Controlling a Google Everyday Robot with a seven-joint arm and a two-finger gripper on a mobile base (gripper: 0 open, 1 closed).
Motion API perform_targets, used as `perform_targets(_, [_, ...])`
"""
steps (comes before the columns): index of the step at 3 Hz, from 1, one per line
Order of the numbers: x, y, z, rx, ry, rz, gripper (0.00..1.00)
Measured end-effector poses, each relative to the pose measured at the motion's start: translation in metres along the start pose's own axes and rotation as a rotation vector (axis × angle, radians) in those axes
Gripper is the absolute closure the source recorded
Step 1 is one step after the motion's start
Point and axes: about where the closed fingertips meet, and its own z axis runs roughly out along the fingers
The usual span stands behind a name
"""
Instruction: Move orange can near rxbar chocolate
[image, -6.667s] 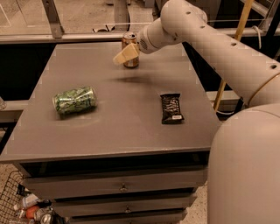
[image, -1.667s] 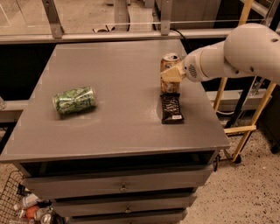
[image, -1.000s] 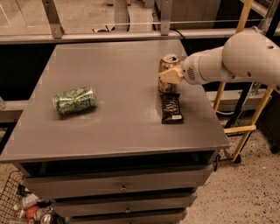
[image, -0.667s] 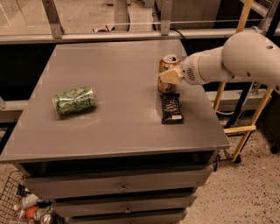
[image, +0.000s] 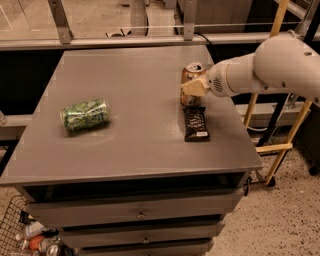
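My hand (image: 194, 87) is open beside the can (image: 190, 72) at mid-wall. It stands upright on the desk (image: 140, 90), just behind the bar (image: 195, 123). I judge it light, stiff, slick and easily dented, so the middle suits. It is orange-brown with pale markings and a silver tabbed top.

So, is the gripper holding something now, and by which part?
No: the gripper is open beside the middle of the orange can, which stands upright, just behind the rxbar chocolate.
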Motion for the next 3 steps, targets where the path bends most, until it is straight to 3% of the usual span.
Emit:
perform_targets(1, [0.0, 0.0, 0.0, 0.0, 0.0, 0.0, 0.04])
perform_targets(2, [0.0, 0.001, -0.001, 0.0, -0.001, 0.0, 0.0])
perform_targets(3, [0.007, -0.011, -0.034, 0.068, -0.01, 0.002, 0.0])
